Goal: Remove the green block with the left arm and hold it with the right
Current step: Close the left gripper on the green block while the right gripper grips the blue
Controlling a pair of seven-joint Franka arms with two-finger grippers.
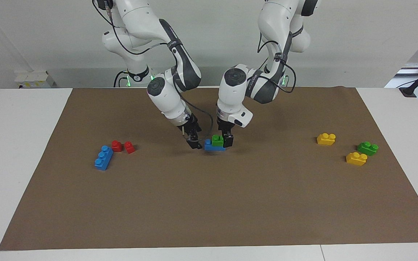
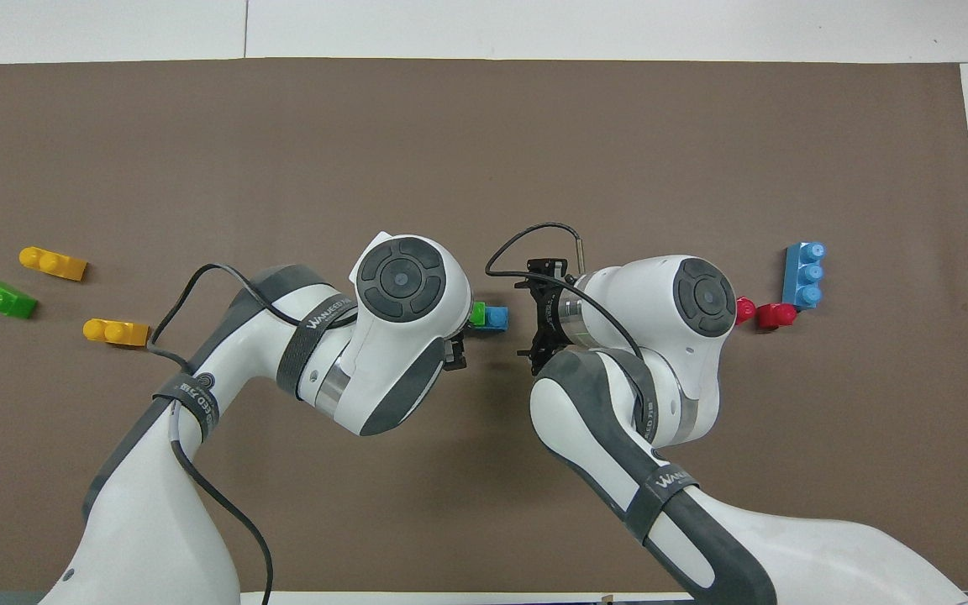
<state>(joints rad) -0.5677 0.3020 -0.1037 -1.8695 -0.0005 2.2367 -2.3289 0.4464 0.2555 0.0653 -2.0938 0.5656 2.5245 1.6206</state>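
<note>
The green block (image 1: 217, 140) sits stacked on a blue brick (image 1: 212, 146) near the middle of the brown mat; both also show in the overhead view, the green block (image 2: 477, 313) half hidden under the left arm's wrist, the blue brick (image 2: 497, 318) beside it. My left gripper (image 1: 226, 140) is down at the green block, against its side toward the left arm's end. My right gripper (image 1: 195, 143) is low beside the blue brick's other end, open, with a small gap to it (image 2: 534, 323).
Toward the right arm's end lie a blue three-stud brick (image 1: 103, 158) and two red bricks (image 1: 117, 145). Toward the left arm's end lie two yellow bricks (image 1: 326, 139), (image 1: 356, 158) and another green brick (image 1: 367, 148).
</note>
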